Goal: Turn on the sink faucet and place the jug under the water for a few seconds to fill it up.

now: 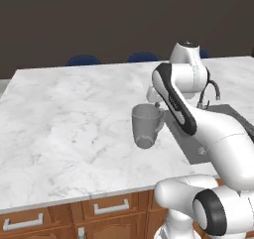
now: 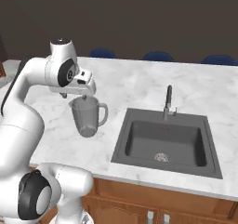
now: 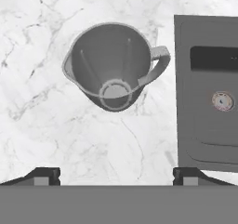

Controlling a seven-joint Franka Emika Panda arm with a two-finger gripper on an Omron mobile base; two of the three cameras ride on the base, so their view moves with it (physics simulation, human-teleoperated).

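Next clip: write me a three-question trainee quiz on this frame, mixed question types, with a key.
1. True or false: water is running from the sink faucet.
2. The jug stands: A) in the sink B) on the marble countertop beside the sink C) on the floor.
3. Fill in: the gripper is ____ and hangs above the jug, not holding it.

Key: 1 false, no stream shows. 2 B. 3 open.
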